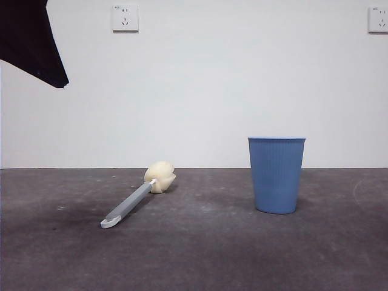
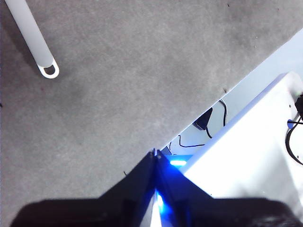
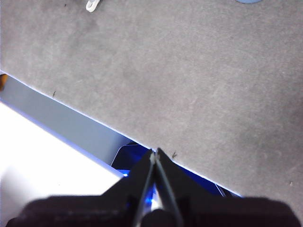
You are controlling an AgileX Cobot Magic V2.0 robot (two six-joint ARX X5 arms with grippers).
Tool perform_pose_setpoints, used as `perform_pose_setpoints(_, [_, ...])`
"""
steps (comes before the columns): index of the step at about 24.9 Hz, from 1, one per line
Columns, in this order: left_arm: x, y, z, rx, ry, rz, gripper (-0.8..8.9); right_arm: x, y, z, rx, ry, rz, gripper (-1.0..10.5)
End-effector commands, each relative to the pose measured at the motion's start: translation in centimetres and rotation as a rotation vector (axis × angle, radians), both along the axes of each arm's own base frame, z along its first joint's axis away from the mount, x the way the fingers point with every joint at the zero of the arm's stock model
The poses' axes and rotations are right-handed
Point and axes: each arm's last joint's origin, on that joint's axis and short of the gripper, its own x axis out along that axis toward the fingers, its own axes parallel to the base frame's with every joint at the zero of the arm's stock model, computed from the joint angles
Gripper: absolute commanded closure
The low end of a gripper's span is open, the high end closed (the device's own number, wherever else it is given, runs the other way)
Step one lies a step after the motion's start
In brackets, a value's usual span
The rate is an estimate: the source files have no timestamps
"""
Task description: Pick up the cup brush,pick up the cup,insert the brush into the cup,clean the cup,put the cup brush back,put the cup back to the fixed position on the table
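The cup brush (image 1: 138, 197) lies flat on the table (image 1: 200, 254), its cream sponge head toward the back and its white looped end toward the front left. Its grey handle and loop (image 2: 41, 53) show in the left wrist view, and the loop tip (image 3: 92, 5) just shows in the right wrist view. The blue ribbed cup (image 1: 276, 174) stands upright to the right of the brush; its edge (image 3: 248, 1) peeks into the right wrist view. My left gripper (image 2: 155, 153) is shut and empty over the table's near edge. My right gripper (image 3: 155, 152) is shut and empty, also at that edge.
A black arm part (image 1: 30, 39) hangs at the top left corner of the front view. A white wall with two power sockets (image 1: 125, 18) stands behind the table. Beyond the table edge lie a white base and cables (image 2: 213, 120).
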Motion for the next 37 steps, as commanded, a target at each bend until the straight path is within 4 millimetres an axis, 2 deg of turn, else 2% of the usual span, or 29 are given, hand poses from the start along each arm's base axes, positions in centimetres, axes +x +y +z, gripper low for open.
perform_pose_setpoints(1, [0.0, 0.0, -0.3, 0.003, -0.006, -0.013, 8.17, 0.0, 0.0, 0.1, 0.011, 0.0, -0.016, 9.5])
perform_pose_setpoints(14, [0.6, -0.3, 0.5, -0.052, -0.127, -0.021, 8.17, 0.0, 0.0, 0.1, 0.011, 0.0, -0.016, 9.5])
perform_pose_setpoints(17, [1.0, 0.6, 2.0, -0.004, -0.359, 0.047, 8.17, 0.0, 0.0, 0.1, 0.011, 0.0, -0.016, 9.5])
perform_pose_setpoints(20, [1.1, 1.8, 4.6, -0.022, -0.657, 0.146, 8.17, 0.0, 0.0, 0.1, 0.011, 0.0, -0.017, 9.5])
perform_pose_setpoints(23, [0.2, 3.9, 6.9, -0.082, -0.908, 0.245, 8.17, 0.0, 0.0, 0.1, 0.011, 0.0, -0.017, 9.5])
perform_pose_setpoints(25, [-0.7, 5.5, 7.6, -0.104, -1.033, 0.328, 8.17, 0.0, 0.0, 0.1, 0.011, 0.0, -0.017, 9.5])
perform_pose_setpoints(26, [-1.6, 6.9, 7.5, -0.097, -1.105, 0.398, 8.17, 0.0, 0.0, 0.1, 0.011, 0.0, -0.016, 9.5])
perform_pose_setpoints(29, [-3.2, 8.7, 6.2, -0.059, -1.182, 0.505, 8.17, 0.0, 0.0, 0.1, 0.011, 0.0, -0.017, 9.5])
perform_pose_setpoints(32, [-4.6, 10.0, 3.2, 0.026, -1.199, 0.593, 8.17, 0.0, 0.0, 0.1, 0.011, 0.0, -0.017, 9.5])
perform_pose_setpoints(37, [-5.9, 10.8, -2.3, 0.085, -1.189, 0.675, 8.17, 0.0, 0.0, 0.1, 0.011, 0.0, -0.017, 9.5])
